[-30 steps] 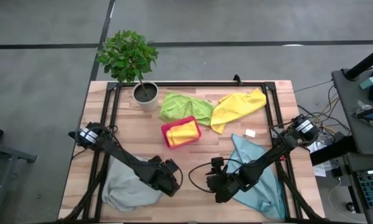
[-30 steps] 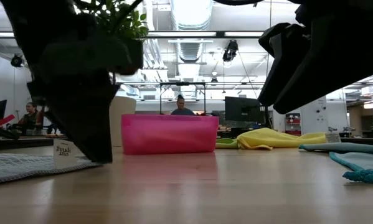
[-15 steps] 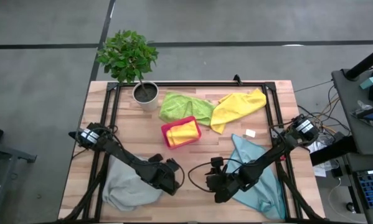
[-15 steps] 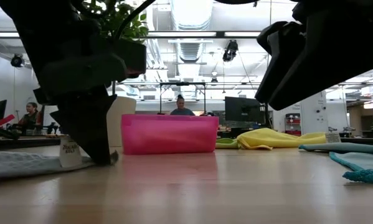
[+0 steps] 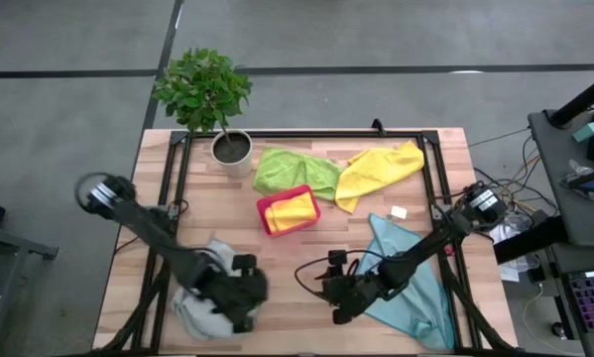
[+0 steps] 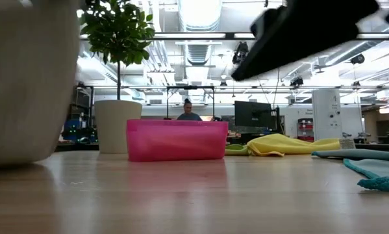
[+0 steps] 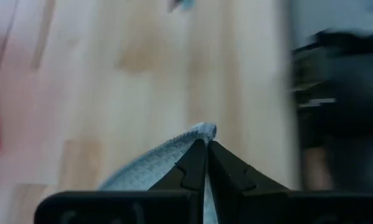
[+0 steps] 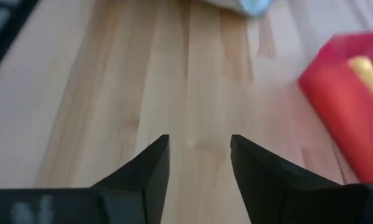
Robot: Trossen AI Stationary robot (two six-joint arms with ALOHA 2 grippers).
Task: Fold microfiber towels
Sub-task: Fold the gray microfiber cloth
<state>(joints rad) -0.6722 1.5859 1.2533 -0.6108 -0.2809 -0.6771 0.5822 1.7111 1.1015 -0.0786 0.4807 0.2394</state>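
The pale grey towel (image 5: 199, 297) lies bunched at the near left of the table, and its raised part fills the left of the low view (image 6: 25, 84). My left gripper (image 5: 242, 302) is shut on it. My right gripper (image 5: 328, 299) hovers open over bare wood near the table's front middle, with the teal-blue towel (image 5: 415, 278) spread flat to its right. A lime green towel (image 5: 295, 171) and a yellow towel (image 5: 381, 169) lie at the back. Another yellow towel (image 5: 295, 211) sits folded in the pink tray (image 5: 273, 220). My left gripper pinches a corner of the grey towel (image 7: 202, 132) between its two fingers (image 7: 192, 165); a small tip of cloth sticks out past the fingertips. The fingers slant downward. The pinched part is raised off the table, and the rest of the towel (image 5: 192, 309) lies bunched below.
A potted plant (image 5: 231, 147) stands at the back left. A small white piece (image 5: 399, 212) lies right of the tray. A black frame (image 5: 306, 136) runs round the table top. Bare wood shows between the two grippers (image 5: 287, 268).
My left gripper has shut on the grey towel's corner, then risen and moved toward the table's near edge, rolling its wrist. The towel's right part is lifted off the wood and bunched up; its left part stays on the table. My right gripper has barely moved.
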